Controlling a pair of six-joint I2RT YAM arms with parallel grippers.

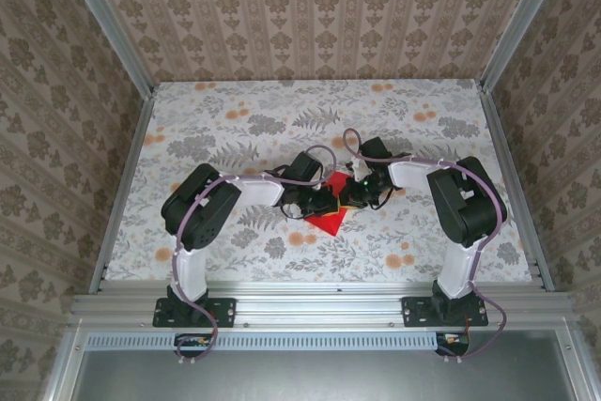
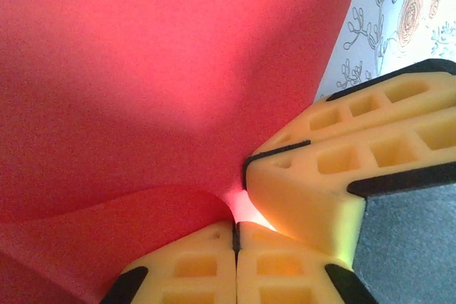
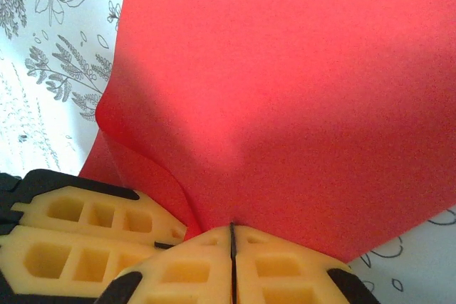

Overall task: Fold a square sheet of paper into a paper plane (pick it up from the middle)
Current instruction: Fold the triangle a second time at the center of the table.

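The square sheet of paper (image 1: 331,223), bright red, lies under both grippers at the table's middle. My left gripper (image 1: 325,202) is shut on it, and in the left wrist view the yellow tips (image 2: 235,227) pinch a bent edge of the sheet (image 2: 157,83). My right gripper (image 1: 354,196) is slightly open at the paper. Its tips (image 3: 231,227) are on the red sheet (image 3: 299,83), right beside the left gripper's fingers (image 3: 78,233). The sheet bulges and curls softly between the two grippers. A paper plane is out of view.
The table (image 1: 235,119) wears a grey and orange flower-print cloth. Aluminium rails (image 1: 122,185) run along its sides and the near edge, and patterned walls enclose the back. The right gripper's yellow fingers (image 2: 342,169) crowd the left gripper.
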